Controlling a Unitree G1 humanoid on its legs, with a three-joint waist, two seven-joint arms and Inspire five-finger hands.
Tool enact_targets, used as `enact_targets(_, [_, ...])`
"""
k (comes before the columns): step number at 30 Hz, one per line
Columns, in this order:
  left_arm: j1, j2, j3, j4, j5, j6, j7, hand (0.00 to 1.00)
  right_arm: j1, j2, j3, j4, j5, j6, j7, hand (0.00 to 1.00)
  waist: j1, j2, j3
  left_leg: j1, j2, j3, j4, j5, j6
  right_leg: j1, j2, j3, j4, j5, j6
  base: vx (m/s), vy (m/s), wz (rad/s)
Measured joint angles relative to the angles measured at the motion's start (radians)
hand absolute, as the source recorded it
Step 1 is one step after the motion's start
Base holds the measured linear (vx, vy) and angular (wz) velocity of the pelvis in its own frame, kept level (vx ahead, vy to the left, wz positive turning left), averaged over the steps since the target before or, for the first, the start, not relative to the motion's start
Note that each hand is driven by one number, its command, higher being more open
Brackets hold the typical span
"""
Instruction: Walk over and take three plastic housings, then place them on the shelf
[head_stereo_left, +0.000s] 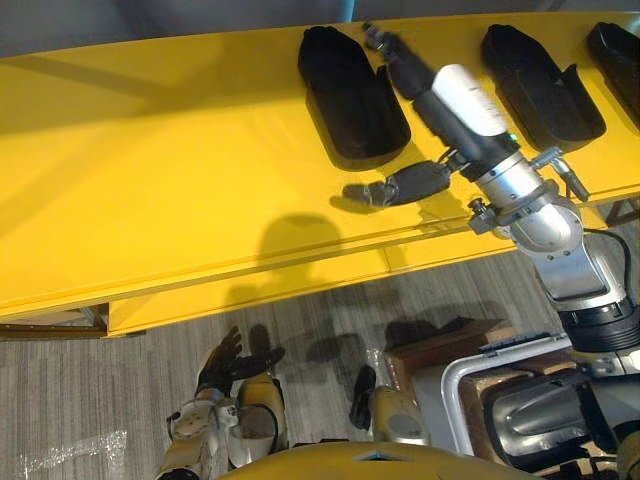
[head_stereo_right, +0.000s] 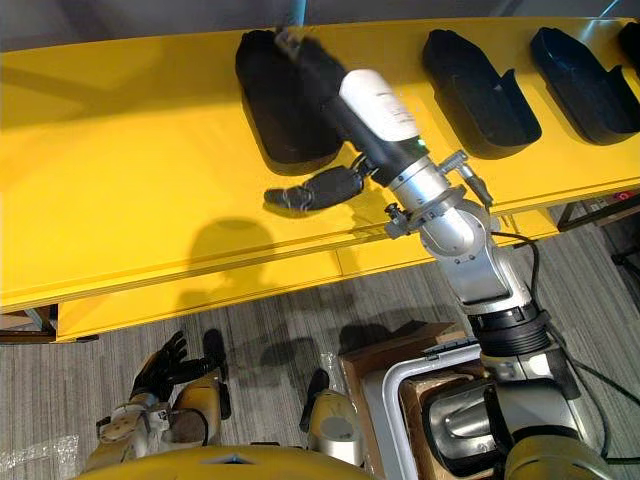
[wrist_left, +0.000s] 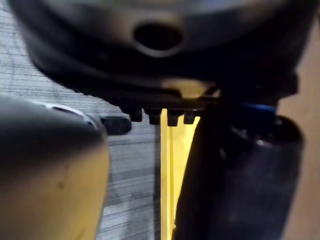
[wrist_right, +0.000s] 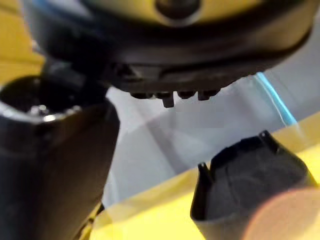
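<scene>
Black housing (head_stereo_right: 265, 110) on yellow shelf (head_stereo_right: 120, 150), partly behind right hand (head_stereo_right: 325, 70), seemingly straight-fingered; left hand (head_stereo_right: 165, 365) loose-fingered.

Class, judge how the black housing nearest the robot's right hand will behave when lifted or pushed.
Probably stiff and light: the housing looks a hollow, thin-walled shell. It may slide easily on the glossy shelf. Low and flat, it seems unlikely to tip.

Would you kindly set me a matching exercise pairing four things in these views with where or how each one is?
1. left hand
2. right hand
3. shelf
4. plastic housings

A. yellow
B. black, lying on the shelf
C. reaching over the leftmost housing
D. down low above the grey floor

Pairs: 1-D, 2-C, 3-A, 4-B.
</scene>
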Motion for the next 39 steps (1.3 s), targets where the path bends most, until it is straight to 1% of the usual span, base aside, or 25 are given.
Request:
enact_targets(3, [0.000, 0.003, 0.001, 0.000, 0.000, 0.001, -0.011, 1.00, -0.038, -0.017, 0.058, 0.039, 0.001, 0.050, 0.076, 1.00, 0.003, -0.001, 0.000, -0.001, -0.001, -0.007, 0.000, 0.000, 0.000, 0.006, 0.000, -0.009, -0.002, 0.000, 0.000, 0.00, -0.004, 0.07])
enact_targets(4, [-0.001, 0.004, 0.002, 0.000, 0.000, 0.001, -0.015, 1.00, -0.055, -0.017, 0.077, 0.063, 0.001, 0.068, 0.094, 1.00, 0.004, 0.000, 0.001, -0.001, -0.001, -0.008, 0.000, 0.000, 0.000, 0.006, 0.000, -0.010, -0.005, -0.001, -0.001, -0.02, 0.002, 0.03])
enact_targets(6, [-0.002, 0.007, 0.001, 0.000, 0.000, 0.001, -0.017, 1.00, -0.074, -0.019, 0.097, 0.096, 0.001, 0.084, 0.110, 1.00, 0.007, 0.000, 0.001, -0.003, -0.001, -0.011, 0.000, 0.000, 0.000, 0.007, 0.000, -0.013, -0.007, -0.001, -0.001, -0.01, 0.002, 0.04])
enact_targets(9, [-0.007, 0.009, 0.001, 0.000, 0.000, 0.003, -0.018, 1.00, -0.101, -0.062, 0.131, 0.132, 0.001, 0.099, 0.129, 1.00, 0.024, 0.002, 0.008, -0.004, -0.001, -0.013, 0.000, 0.000, 0.000, 0.007, 0.001, -0.015, -0.007, -0.001, -0.001, 0.00, 0.000, 0.01])
enact_targets(10, [-0.011, 0.010, 0.001, -0.001, 0.000, 0.003, -0.018, 1.00, -0.124, -0.080, 0.147, 0.147, 0.001, 0.102, 0.131, 1.00, 0.027, 0.003, 0.017, -0.004, -0.001, -0.014, 0.000, 0.000, 0.000, 0.007, 0.001, -0.015, -0.006, -0.001, -0.001, 0.00, 0.000, 0.00])
enact_targets(12, [-0.012, 0.013, 0.001, -0.001, 0.000, 0.008, -0.017, 1.00, -0.153, -0.085, 0.162, 0.186, 0.000, 0.106, 0.132, 1.00, 0.029, 0.004, 0.021, -0.005, -0.001, -0.014, 0.000, 0.001, 0.000, 0.007, 0.001, -0.016, -0.002, -0.001, -0.001, 0.00, 0.000, 0.00])
enact_targets(14, [-0.012, 0.018, 0.001, -0.002, 0.000, 0.023, -0.017, 1.00, -0.168, -0.085, 0.166, 0.219, -0.002, 0.126, 0.133, 1.00, 0.032, 0.004, 0.021, -0.006, -0.001, -0.015, -0.001, 0.001, 0.000, 0.006, 0.001, -0.017, -0.002, -0.001, -0.002, 0.00, 0.000, 0.00])
enact_targets(15, [-0.011, 0.019, 0.000, -0.002, 0.000, 0.024, -0.017, 1.00, -0.175, -0.085, 0.171, 0.230, -0.002, 0.131, 0.133, 1.00, 0.032, 0.004, 0.022, -0.007, -0.001, -0.015, -0.001, 0.001, 0.000, 0.006, 0.001, -0.017, -0.002, -0.001, -0.002, 0.00, 0.000, 0.00])
enact_targets(17, [-0.011, 0.019, 0.000, -0.002, -0.001, 0.026, -0.019, 1.00, -0.193, -0.085, 0.184, 0.258, -0.002, 0.163, 0.132, 1.00, 0.034, 0.004, 0.022, -0.007, -0.001, -0.015, -0.001, 0.001, 0.000, 0.005, 0.001, -0.017, -0.002, -0.001, -0.002, 0.00, 0.000, 0.00])
enact_targets(19, [-0.013, 0.019, -0.001, -0.003, -0.003, 0.026, -0.022, 1.00, -0.198, -0.085, 0.186, 0.297, -0.001, 0.185, 0.132, 1.00, 0.043, 0.005, 0.022, -0.007, -0.001, -0.015, -0.001, 0.001, 0.000, 0.005, 0.001, -0.016, -0.002, -0.002, -0.003, 0.00, 0.000, 0.00])
enact_targets(22, [-0.014, 0.018, -0.003, -0.003, -0.005, 0.029, -0.024, 1.00, -0.215, -0.085, 0.186, 0.330, -0.001, 0.192, 0.141, 1.00, 0.050, 0.013, 0.027, -0.006, -0.001, -0.014, -0.001, 0.001, 0.000, 0.005, 0.001, -0.015, 0.002, -0.002, -0.003, 0.00, 0.000, 0.00])
enact_targets(25, [-0.014, 0.017, -0.009, -0.002, -0.006, 0.031, -0.026, 1.00, -0.248, -0.085, 0.190, 0.366, -0.001, 0.183, 0.164, 1.00, 0.054, 0.022, 0.032, -0.003, 0.000, -0.014, -0.006, 0.003, 0.001, 0.004, 0.001, -0.015, 0.005, -0.002, -0.003, -0.02, 0.001, 0.00])
enact_targets(32, [-0.020, 0.017, -0.011, -0.002, -0.010, 0.042, -0.026, 1.00, -0.289, -0.079, 0.197, 0.426, 0.001, 0.161, 0.174, 1.00, 0.062, 0.023, 0.033, -0.003, 0.000, 0.002, -0.014, 0.010, 0.001, -0.015, -0.003, 0.003, 0.019, -0.003, -0.003, -0.01, 0.001, -0.05])
enact_targets(36, [-0.021, 0.017, -0.012, -0.002, -0.010, 0.043, -0.026, 1.00, -0.297, -0.072, 0.200, 0.445, -0.002, 0.163, 0.164, 1.00, 0.062, 0.023, 0.033, 0.001, 0.000, 0.003, -0.029, 0.021, 0.003, -0.022, -0.003, 0.003, 0.028, -0.005, -0.005, -0.01, 0.000, 0.00])
enact_targets(39, [-0.025, 0.017, -0.017, -0.002, -0.010, 0.044, -0.026, 1.00, -0.297, -0.072, 0.200, 0.470, -0.006, 0.165, 0.130, 1.00, 0.067, 0.024, 0.032, 0.003, 0.001, 0.003, -0.049, 0.037, 0.005, -0.030, -0.003, 0.004, 0.042, -0.007, -0.006, -0.01, -0.001, 0.01])
